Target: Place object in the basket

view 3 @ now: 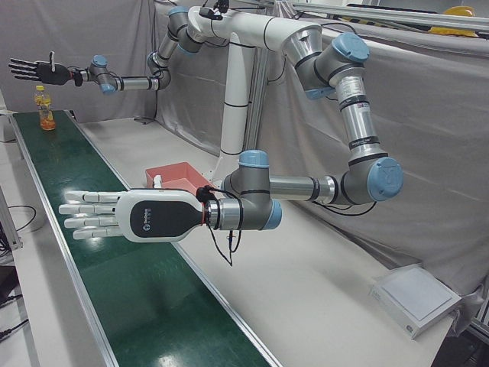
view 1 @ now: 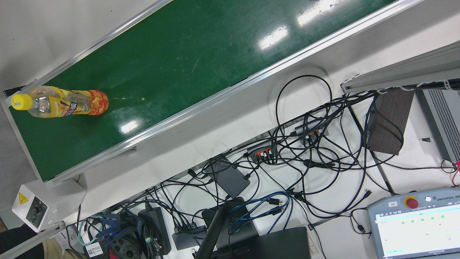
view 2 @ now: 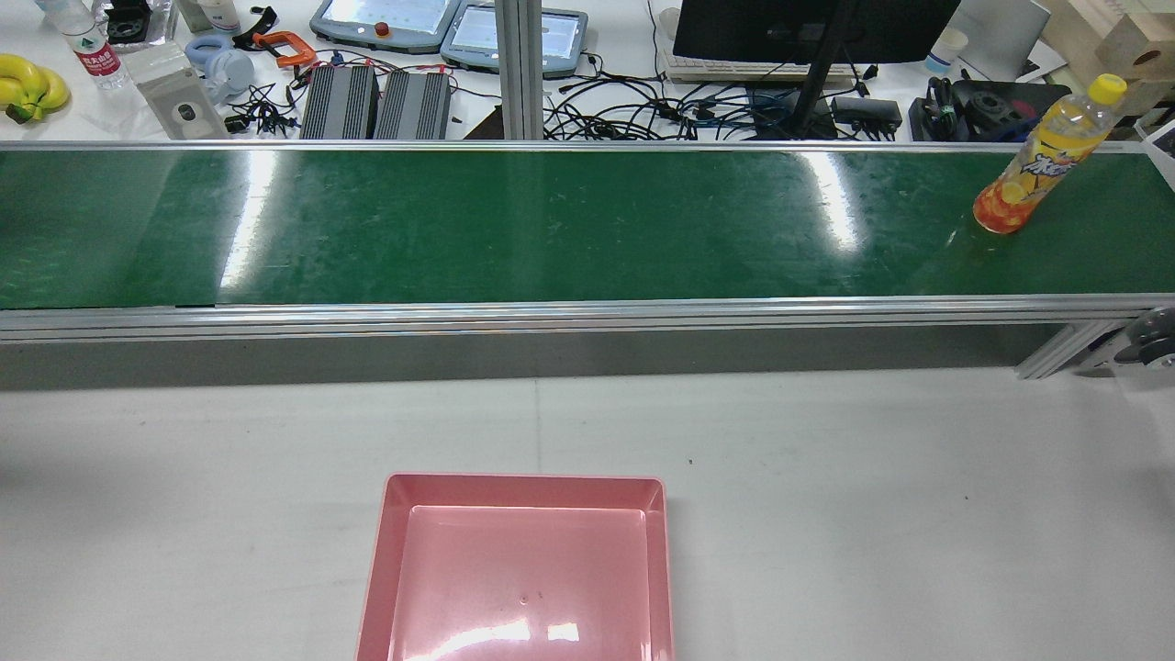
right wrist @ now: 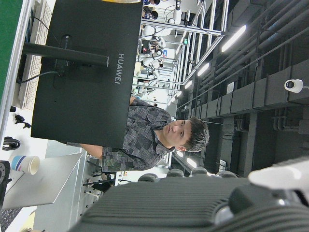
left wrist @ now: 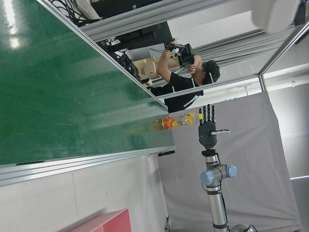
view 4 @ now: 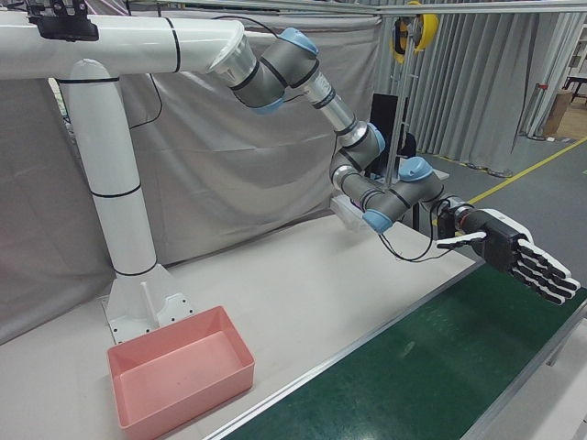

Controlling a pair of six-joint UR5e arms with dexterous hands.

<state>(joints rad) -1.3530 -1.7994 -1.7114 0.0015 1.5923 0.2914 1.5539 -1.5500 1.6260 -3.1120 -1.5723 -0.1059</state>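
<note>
An orange drink bottle (view 2: 1042,161) with a yellow cap stands upright at the right end of the green conveyor belt (view 2: 551,229); it also shows as the bottle (view 1: 61,102), (view 3: 46,108). The pink basket (view 2: 523,487) sits empty on the white table before the belt. My right hand (view 3: 34,70) hangs in the air close above the bottle, fingers spread, not touching it; the left hand view shows this right hand (left wrist: 207,126) just past the bottle's cap (left wrist: 193,116). My left hand (view 3: 114,218) floats flat and open over the belt's other end, far from the bottle, with nothing in it.
Aluminium rails (view 2: 587,312) edge the belt. Behind it lie tangled cables (view 1: 305,151), teach pendants (view 2: 386,18) and a monitor (view 2: 817,28). A person (left wrist: 186,82) stands by the belt's far end. A white box (view 3: 416,298) lies near the table's edge.
</note>
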